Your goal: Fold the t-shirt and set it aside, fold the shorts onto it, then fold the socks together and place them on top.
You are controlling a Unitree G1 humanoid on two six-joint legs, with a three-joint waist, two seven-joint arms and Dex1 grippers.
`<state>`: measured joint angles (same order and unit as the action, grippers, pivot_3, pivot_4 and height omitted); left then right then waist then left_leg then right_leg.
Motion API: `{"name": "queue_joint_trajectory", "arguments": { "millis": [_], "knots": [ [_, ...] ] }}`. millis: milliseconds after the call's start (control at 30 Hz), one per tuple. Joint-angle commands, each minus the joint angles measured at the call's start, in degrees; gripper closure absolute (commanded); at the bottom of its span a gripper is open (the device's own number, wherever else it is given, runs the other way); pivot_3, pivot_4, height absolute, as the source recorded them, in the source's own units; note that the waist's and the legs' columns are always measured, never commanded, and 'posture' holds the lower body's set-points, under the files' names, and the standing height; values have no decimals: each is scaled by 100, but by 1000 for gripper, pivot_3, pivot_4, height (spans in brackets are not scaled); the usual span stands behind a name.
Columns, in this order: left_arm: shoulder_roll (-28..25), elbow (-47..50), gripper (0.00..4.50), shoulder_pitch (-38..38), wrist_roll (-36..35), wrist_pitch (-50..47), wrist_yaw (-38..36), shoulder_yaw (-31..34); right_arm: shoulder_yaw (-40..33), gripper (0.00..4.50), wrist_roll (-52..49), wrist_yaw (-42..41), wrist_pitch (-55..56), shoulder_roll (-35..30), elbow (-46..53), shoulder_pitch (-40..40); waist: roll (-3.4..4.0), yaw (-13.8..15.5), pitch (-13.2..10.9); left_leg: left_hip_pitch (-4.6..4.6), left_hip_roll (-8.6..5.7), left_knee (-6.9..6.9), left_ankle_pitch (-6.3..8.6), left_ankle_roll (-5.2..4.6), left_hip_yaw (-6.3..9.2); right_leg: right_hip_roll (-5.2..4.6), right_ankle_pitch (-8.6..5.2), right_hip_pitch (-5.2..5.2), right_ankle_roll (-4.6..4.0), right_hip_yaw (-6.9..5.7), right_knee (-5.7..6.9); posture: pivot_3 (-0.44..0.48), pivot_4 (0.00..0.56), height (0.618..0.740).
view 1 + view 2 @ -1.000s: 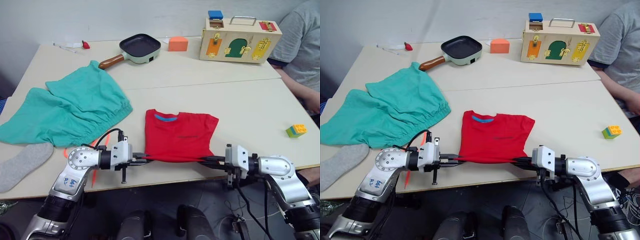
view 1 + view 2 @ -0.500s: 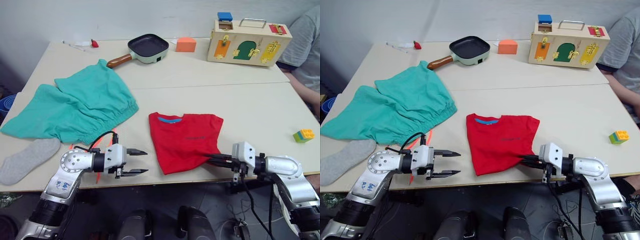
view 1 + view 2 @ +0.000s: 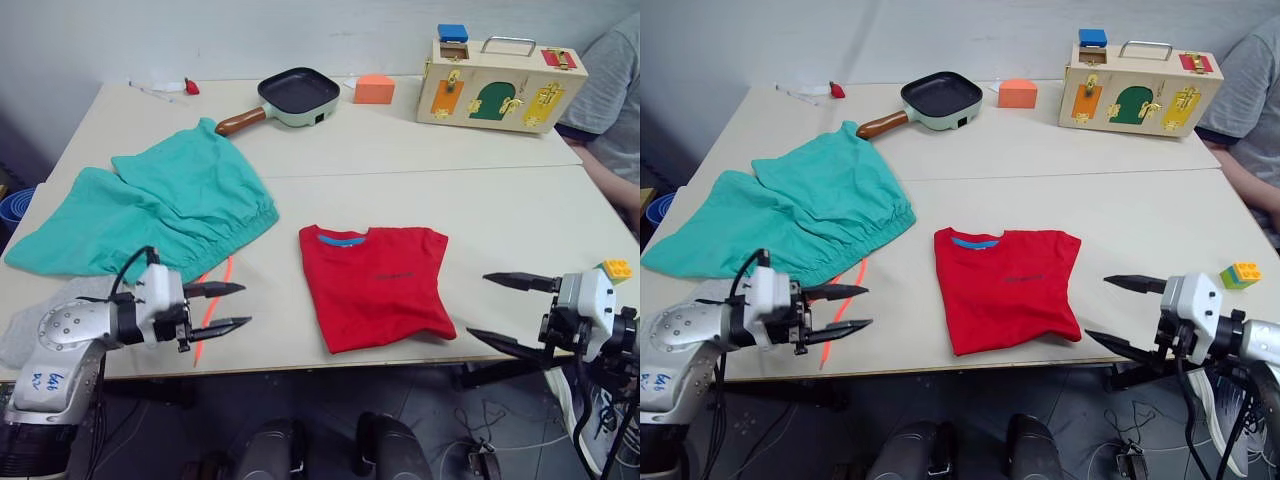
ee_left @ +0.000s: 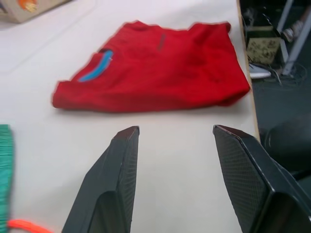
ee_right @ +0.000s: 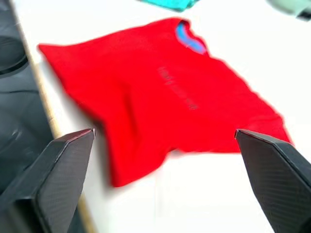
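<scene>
The sock (image 3: 25, 325), light grey, lies at the near left edge of the bench (image 3: 480, 215), partly hidden behind the left arm. Just beyond it, the teal-green shorts (image 3: 150, 215) are spread flat over the left half of the bench, with the gathered waistband toward the centre and the thin orange drawstring (image 3: 212, 300) trailing toward the near edge.

The left claw (image 3: 228, 306) hovers above the near edge of the bench, over the drawstring, with its fingers apart and nothing between them. It points right, toward the t-shirt, and is well apart from it.

The red t-shirt (image 3: 378, 285) lies folded on the bench, centre near, with the blue collar band on its far side and the small dark print facing up. Nothing touches it.

The right claw (image 3: 500, 312) hovers off the near right edge of the bench, with its fingers spread wide and empty. It points left at the t-shirt and is clear of the cloth.

On the far side of the bench stand a frying pan (image 3: 285, 97), an orange block (image 3: 373, 89) and a wooden latch box (image 3: 494, 83). A stack of toy bricks (image 3: 616, 268) sits near the right edge. A person's arm (image 3: 610, 185) rests at the far right.
</scene>
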<state>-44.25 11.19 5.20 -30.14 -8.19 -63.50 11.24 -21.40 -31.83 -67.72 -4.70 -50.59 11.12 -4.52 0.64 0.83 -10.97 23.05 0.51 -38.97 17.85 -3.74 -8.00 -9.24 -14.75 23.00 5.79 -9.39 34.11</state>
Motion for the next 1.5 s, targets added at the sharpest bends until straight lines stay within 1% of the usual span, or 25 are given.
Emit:
{"name": "queue_joint_trajectory", "arguments": {
  "millis": [33,133,167,233,267,300,333,367,433,467,567,700,800,933,1000,1067,1133,1233,1333,1400,1500],
  "knots": [
    [161,283,2594,449,-142,-271,202,-186,344,213,-295,163,-245,295,274,500,0,4,0,1,1,0,0,0,-1,2,0,1,0,1,1,0,150,740],
    [439,32,3502,955,239,-222,267,-713,959,960,-77,263,-316,651,187,1008,0,6,0,1,1,1,0,1,-11,4,0,7,0,7,5,0,150,740],
    [623,-144,3827,1217,418,-192,295,-983,1308,1311,223,304,-148,868,-11,1270,0,19,0,2,0,1,0,1,-17,4,1,12,0,9,8,0,150,740],
    [867,-392,4472,1548,638,-151,325,-1290,1693,2041,585,340,62,1107,-274,1579,-2,36,1,3,0,-2,0,1,-31,17,1,20,1,18,17,0,150,740],
    [1041,-590,4500,1754,778,-82,326,-1475,1878,2383,764,370,157,1241,-460,1756,-2,43,1,11,-2,-3,-2,-1,-40,46,2,34,2,21,25,0,150,740],
    [1271,-840,4500,2017,957,-29,339,-1726,2098,2756,948,401,250,1407,-686,1980,-2,49,1,16,-1,-4,-3,-2,-45,57,2,43,2,24,34,0,150,740],
    [1462,-1053,4500,2219,1101,28,370,-1907,2269,3102,1116,458,337,1553,-890,2166,-3,50,1,14,-1,-6,-18,-30,-47,64,3,43,4,25,52,0,150,740],
    [1654,-1271,4500,2400,1241,35,446,-2053,2439,3466,1303,506,456,1691,-1094,2336,-3,43,1,17,-1,-8,-24,-36,-51,70,3,45,4,20,55,0,150,740],
    [1919,-1613,4500,2600,1462,113,522,-2245,2652,4193,1629,600,674,1857,-1431,2532,-3,27,1,17,-1,-8,-26,-40,-62,71,5,49,7,20,58,0,150,740],
    [2043,-1781,4500,2661,1587,138,568,-2359,2755,4482,1795,644,831,1934,-1627,2611,-3,18,1,17,0,-8,-27,-40,-62,72,5,50,7,20,57,0,150,740],
    [2274,-2114,4500,2701,1874,222,637,-2608,2832,4482,2126,943,1077,2117,-2176,2826,-3,-33,1,17,6,-8,-28,-38,-64,78,5,52,7,18,57,0,150,740],
    [2520,-2519,4500,2666,2306,78,1126,-2755,2706,4482,2422,1348,1331,2189,-2978,3096,-3,-105,1,17,7,-9,-31,-40,-68,79,5,51,7,17,56,0,150,740],
    [2456,-2719,4500,2556,2612,197,1293,-2816,2493,4482,2473,1615,1548,2128,-3608,3260,-3,-109,1,14,10,-9,-36,-37,-67,76,5,50,7,22,60,0,150,740],
    [2413,-2801,4500,2399,2625,331,1376,-2687,2257,4482,2495,1851,1867,2013,-4497,3544,-3,-111,2,3,10,-9,-39,-33,-63,64,4,47,4,38,61,0,150,740],
    [2391,-2899,4500,2363,2608,539,1400,-2604,2128,4482,2546,2104,1973,1970,-5089,3756,-3,-117,3,1,12,-9,-39,-32,-62,58,4,47,2,45,59,0,150,740],
    [2412,-2982,4500,2342,2505,817,1399,-2455,2003,4482,2571,2317,2077,1935,-5593,3967,-3,-140,4,0,12,-9,-41,-30,-62,57,4,47,-1,46,58,0,150,740],
    [2454,-2970,4500,2309,2293,1066,1250,-2290,1910,4482,2536,2346,2199,1913,-5849,4110,-3,-156,4,-1,16,-9,-43,-26,-61,52,6,47,-6,47,59,0,150,740],
    [2574,-2726,4500,2270,1693,1061,983,-1923,1681,4482,2081,1846,2280,1954,-5620,4144,-3,-179,4,4,20,-9,-43,-23,-56,43,4,48,-9,47,64,0,150,740],
    [2659,-2551,4500,2313,1279,825,1009,-1587,1524,4482,1459,1139,1897,1950,-4731,3874,-3,-205,3,14,23,-9,-45,-23,-53,54,4,50,-9,43,71,0,150,740],
    [2652,-2512,4500,2369,1262,771,1047,-1525,1557,4482,1065,873,1203,1863,-3700,3441,-2,-213,3,14,24,-9,-45,-24,-52,58,4,48,-9,43,70,0,150,740],
    [2719,-2445,4500,2397,1334,726,1093,-1587,1704,4482,856,710,577,1730,-2351,2712,-3,-204,3,14,24,-9,-44,-24,-46,59,4,44,-9,37,66,0,150,740]
  ]
}}
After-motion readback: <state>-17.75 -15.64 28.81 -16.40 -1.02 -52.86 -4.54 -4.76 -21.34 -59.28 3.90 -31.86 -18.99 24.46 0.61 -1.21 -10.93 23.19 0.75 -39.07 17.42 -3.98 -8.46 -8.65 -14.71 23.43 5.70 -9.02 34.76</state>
